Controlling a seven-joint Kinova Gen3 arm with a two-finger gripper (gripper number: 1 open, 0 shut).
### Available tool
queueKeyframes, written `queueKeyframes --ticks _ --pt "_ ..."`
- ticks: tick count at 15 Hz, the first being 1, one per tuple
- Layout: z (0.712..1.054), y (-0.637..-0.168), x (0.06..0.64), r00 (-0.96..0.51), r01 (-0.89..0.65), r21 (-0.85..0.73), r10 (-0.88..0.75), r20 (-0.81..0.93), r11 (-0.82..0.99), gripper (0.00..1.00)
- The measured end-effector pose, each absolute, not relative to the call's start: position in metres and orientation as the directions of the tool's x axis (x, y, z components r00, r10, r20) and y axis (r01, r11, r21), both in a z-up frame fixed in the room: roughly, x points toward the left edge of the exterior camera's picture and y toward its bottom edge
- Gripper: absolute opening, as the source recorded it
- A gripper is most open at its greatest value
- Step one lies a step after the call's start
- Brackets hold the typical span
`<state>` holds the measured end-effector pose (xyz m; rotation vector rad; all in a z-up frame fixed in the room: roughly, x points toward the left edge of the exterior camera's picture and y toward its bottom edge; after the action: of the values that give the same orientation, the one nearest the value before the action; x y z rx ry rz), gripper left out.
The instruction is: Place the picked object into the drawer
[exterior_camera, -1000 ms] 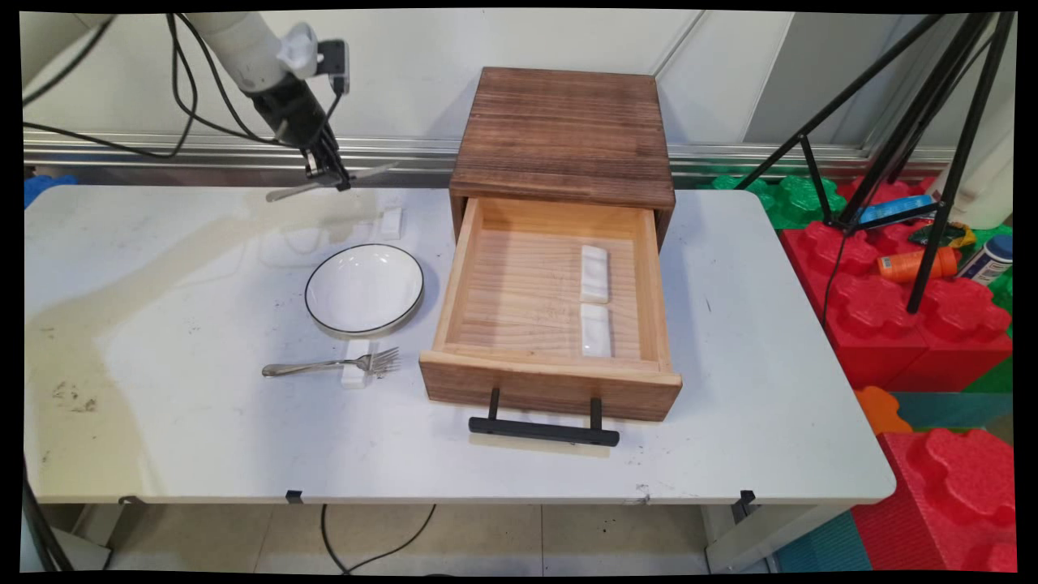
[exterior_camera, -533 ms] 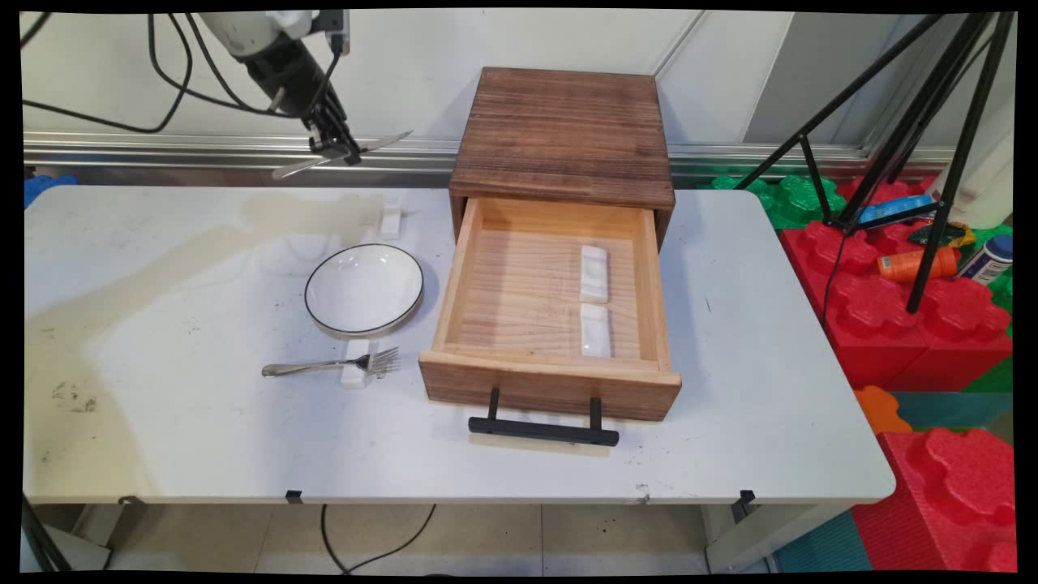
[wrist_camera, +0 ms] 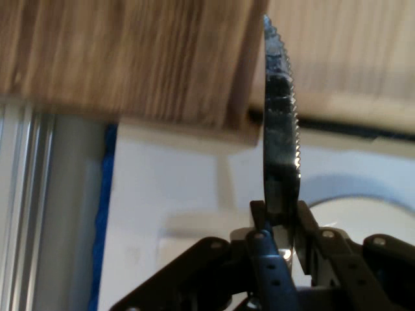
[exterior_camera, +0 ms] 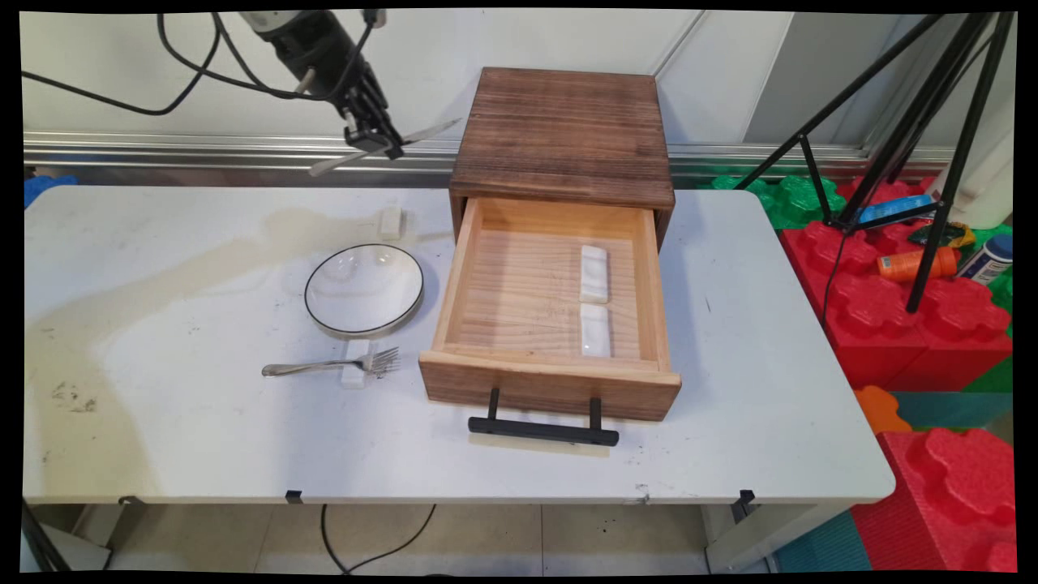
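My gripper hangs high above the table's far side, shut on a metal table knife that lies crosswise in it. The knife's blade tip points toward the wooden drawer box. In the hand view the serrated blade rises from between the fingers, with the box's dark top behind it. Below stand a white rest and a black-rimmed white plate.
The pulled-out drawer holds two white rests. A fork lies on another rest near the plate. A black tripod and red foam blocks stand right of the table.
The gripper, still holding the knife, has risen and moved right toward the wooden box. Nothing on the table has shifted.
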<state>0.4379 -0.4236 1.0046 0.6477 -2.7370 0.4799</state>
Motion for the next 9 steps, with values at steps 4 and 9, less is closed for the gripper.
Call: queueKeyframes --ticks 4,9 --pt "1.015 -0.415 0.396 -0.861 -0.446 -0.239 -0.341 0.376 0.863 0.00" --pt "1.018 -0.413 0.351 -0.858 -0.422 -0.227 -0.306 0.413 0.878 0.00"
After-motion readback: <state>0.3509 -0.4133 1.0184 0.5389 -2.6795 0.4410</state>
